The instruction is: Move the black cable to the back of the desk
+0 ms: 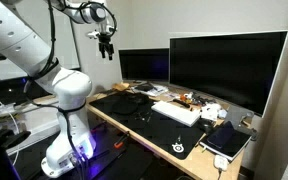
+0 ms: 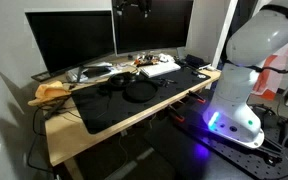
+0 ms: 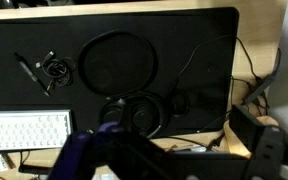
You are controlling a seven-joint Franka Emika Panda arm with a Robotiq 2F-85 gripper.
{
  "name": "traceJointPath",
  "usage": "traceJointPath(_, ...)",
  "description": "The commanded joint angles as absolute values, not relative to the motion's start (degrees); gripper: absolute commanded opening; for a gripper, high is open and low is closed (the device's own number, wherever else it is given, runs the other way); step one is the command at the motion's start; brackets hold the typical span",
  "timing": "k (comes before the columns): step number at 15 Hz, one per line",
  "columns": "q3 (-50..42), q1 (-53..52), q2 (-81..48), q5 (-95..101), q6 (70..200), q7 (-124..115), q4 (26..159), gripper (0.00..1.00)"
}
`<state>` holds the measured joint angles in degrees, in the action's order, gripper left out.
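Robot arm (image 1: pixel 29 45), white and thick-jointed, standing at one end of a long desk (image 2: pixel 64 140) with a light wood top. Its claw (image 1: pixel 106 48) hangs high in the air, well above the desk and level with the upper edges of 2 large black monitors (image 1: pixel 227 68) that stand side by side along the back. In an exterior view the claw (image 2: pixel 134 10) shows at the very top of the picture, in front of the screens.

A black mat (image 2: pixel 114 110) covers most of the desk top. The black cable (image 2: pixel 134 92) lies on this mat in a loose tangle of loops, roughly in the middle of the desk and nearer the front edge than the monitors. A pale keyboard (image 2: pixel 162 68) sits behind it and to one side, close to the screens, apart from the cable.

From the wrist camera, looking straight down, the cable (image 3: pixel 134 100) shows as a small coil next to a pen. The keyboard (image 3: pixel 24 130) is in a lower corner. The small dark coil (image 3: pixel 54 68) lies separately on the mat (image 3: pixel 194 40), right beside a wide black ring.

The claw (image 3: pixel 174 160) appears blurred at the bottom of that picture. Its fingers (image 3: pixel 264 150) stand wide apart with nothing between them, far from the cable.
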<state>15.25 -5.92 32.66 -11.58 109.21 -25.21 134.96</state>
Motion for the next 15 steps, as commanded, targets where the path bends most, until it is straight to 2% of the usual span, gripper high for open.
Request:
traceJointPath(1, 15.0, -6.2, 32.6, -11.4, 109.1, -25.3, 134.8, 1.00)
traceJointPath(15, 12.5, -3.7, 31.5, -14.3, 115.0, -31.1, 142.4, 1.00)
